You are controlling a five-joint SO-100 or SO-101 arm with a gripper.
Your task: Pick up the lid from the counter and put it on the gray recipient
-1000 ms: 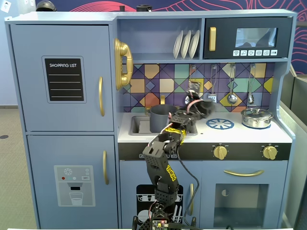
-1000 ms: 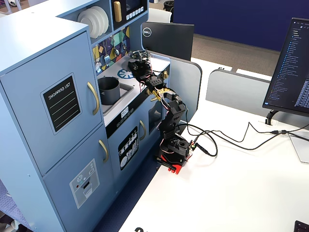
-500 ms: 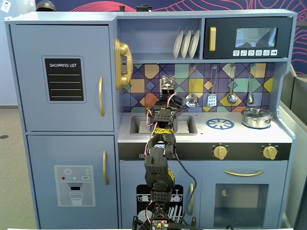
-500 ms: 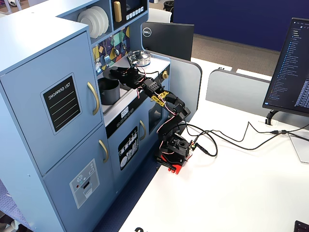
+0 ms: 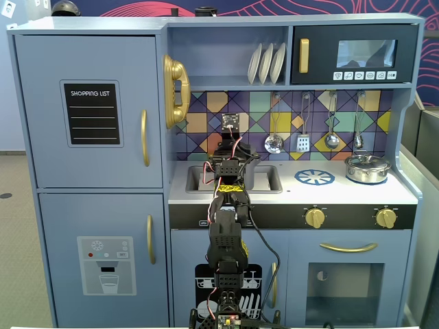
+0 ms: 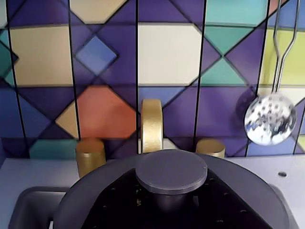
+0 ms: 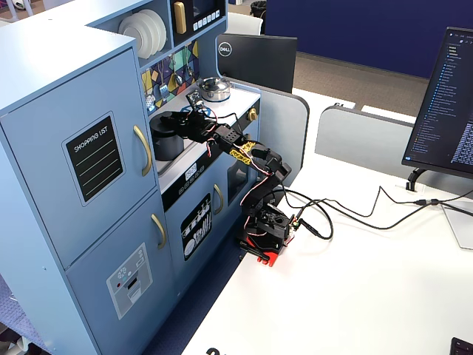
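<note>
From my station, the gripper [image 7: 179, 118] sits over the sink end of the toy kitchen, reaching in from the arm [image 7: 255, 166] that rises from its red base [image 7: 260, 248] on the white tabletop [image 7: 355, 296]. I cannot tell how wide its fingers stand; in the wrist view they show at the bottom, on both sides of the lid's knob.

The lid [image 6: 171, 172], a flat dark-gray disc with a round knob on top, fills the bottom of the wrist view, close under the camera. In a fixed view it appears level on top of the gray pot [image 7: 167, 137], which stands in the sink recess [image 5: 271, 179] of the pale counter [image 5: 295, 194]; the arm hides most of the pot from the front.

Just behind the lid stands a gold faucet [image 6: 151, 125] with two gold knobs [image 6: 90, 155] flanking it, against the colored tile backsplash [image 6: 167, 52]. A perforated silver ladle [image 6: 271, 119] hangs to the right. Further right on the counter, a blue burner ring [image 5: 315, 177] and a shiny silver pot [image 5: 367, 168] sit well apart from the sink.
</note>
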